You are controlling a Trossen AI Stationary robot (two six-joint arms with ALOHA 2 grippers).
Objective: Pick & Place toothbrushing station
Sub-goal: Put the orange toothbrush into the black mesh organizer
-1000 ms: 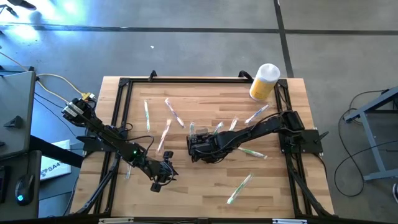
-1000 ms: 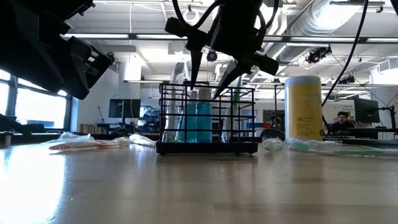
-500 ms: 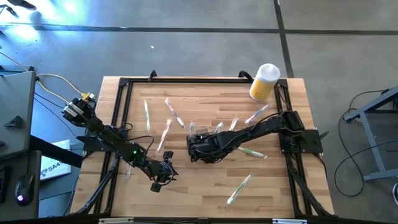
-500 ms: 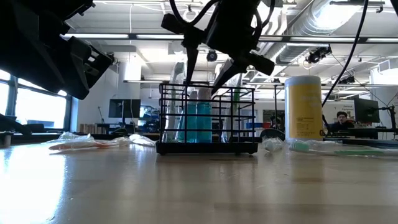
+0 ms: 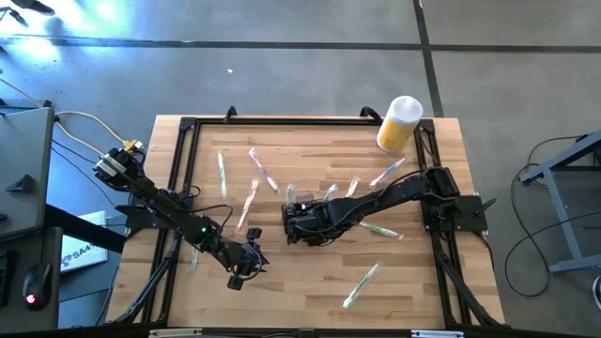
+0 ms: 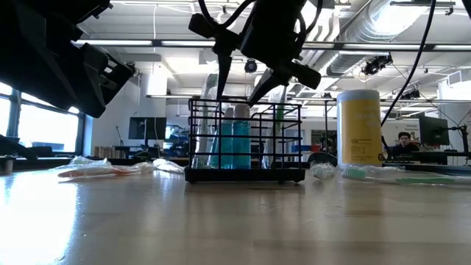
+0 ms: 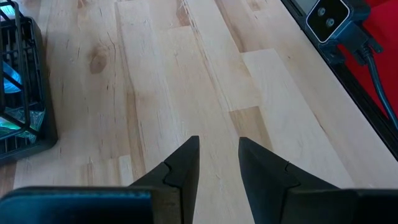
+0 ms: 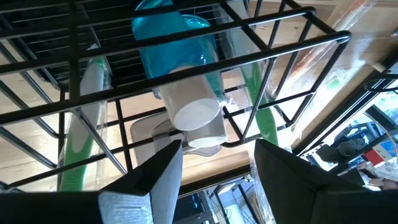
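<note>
The toothbrushing station, a black wire caddy (image 6: 246, 140), stands on its base on the wooden table, mid-table in the high view (image 5: 293, 212). It holds a teal toothpaste tube with a white cap (image 8: 193, 118) and green wrapped toothbrushes (image 8: 81, 143). My right gripper (image 6: 235, 99) hangs open just over the caddy's top rim, slanting down from the table's right; its two fingers (image 8: 158, 177) frame the cap from above. My left gripper (image 5: 249, 268) waits open near the table's near edge, left of the caddy, nothing between its fingers (image 7: 217, 146). My right gripper has its fingertips (image 6: 219, 94) level with the caddy's top rim wires (image 6: 246, 105). Whether they touch a wire, I cannot tell. Nothing is pinched between them.
A yellow cylinder with a white lid (image 5: 399, 124) stands at the far right corner. Wrapped toothbrushes lie scattered: far left of the caddy (image 5: 222, 174), beside it (image 5: 249, 205), right of it (image 5: 385, 230) and near the front (image 5: 362, 284). A black frame (image 5: 183, 178) borders the table.
</note>
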